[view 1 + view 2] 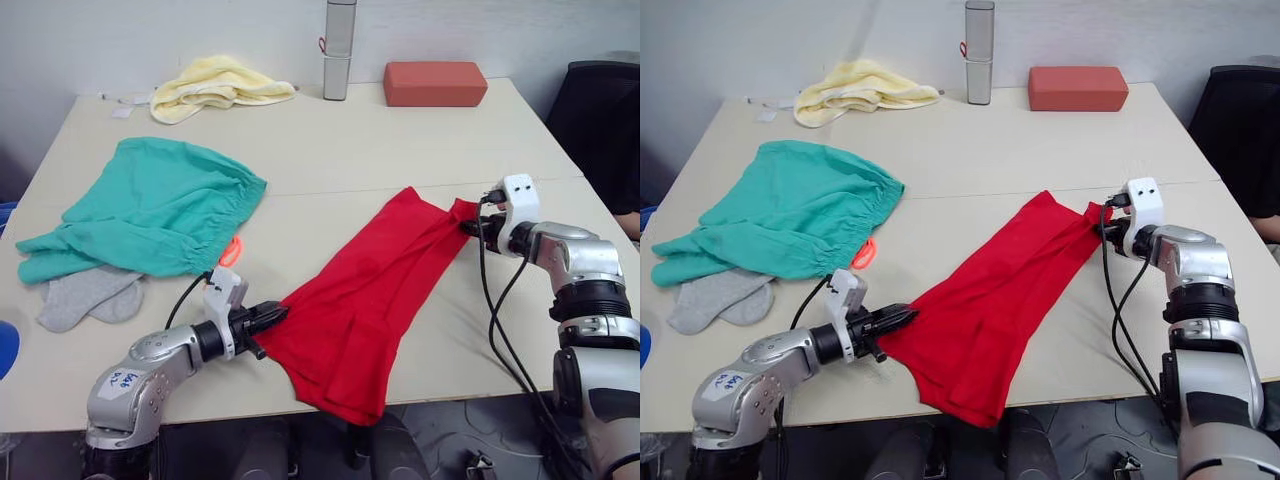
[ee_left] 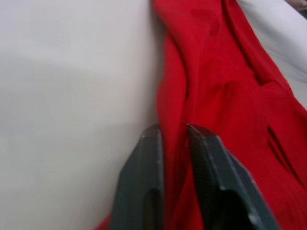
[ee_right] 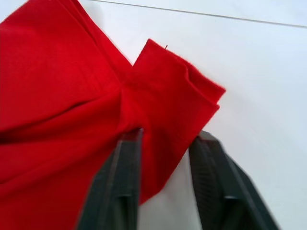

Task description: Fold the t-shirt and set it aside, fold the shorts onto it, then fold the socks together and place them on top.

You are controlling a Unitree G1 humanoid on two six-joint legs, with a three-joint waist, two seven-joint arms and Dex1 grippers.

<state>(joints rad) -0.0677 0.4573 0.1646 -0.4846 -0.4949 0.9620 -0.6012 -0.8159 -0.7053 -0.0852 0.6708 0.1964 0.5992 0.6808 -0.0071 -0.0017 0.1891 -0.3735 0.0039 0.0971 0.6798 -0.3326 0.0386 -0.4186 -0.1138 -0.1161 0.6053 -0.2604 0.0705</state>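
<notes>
Red cotton t-shirt [image 1: 365,300] is a long, part-folded strip stretched between both grippers on the table [image 1: 350,150], near end hanging off the front edge. Head views: left gripper [image 1: 272,316] pinches the strip's near-left edge; right gripper [image 1: 470,226] sits at the far corner, its finger gap unreadable from here. Well beyond the left gripper lie the teal shorts [image 1: 150,215], unfolded, orange drawstring [image 1: 231,250] poking out just ahead of that gripper's wrist. Grey socks [image 1: 85,296] lie loose, partly under the shorts' hem. Past everything, at the table's far edge: yellow towel [image 1: 215,85], metal cylinder [image 1: 339,50], brick-red block [image 1: 435,83]. Progress, my read: first step underway, shirt not yet compact or set aside; shorts and socks untouched. Left wrist view: left gripper's fingers [image 2: 146,182] nearly closed, red fabric clamped in the narrow gap, folds running away ahead of the tips. That clamp is directly visible here. Right wrist view: right gripper's fingers [image 3: 120,187] stand apart with a moderate gap, the doubled sleeve corner lying between and ahead of them, cloth touching the one finger; looks like straddling, not clamping. Head cameras don't show that.
</notes>
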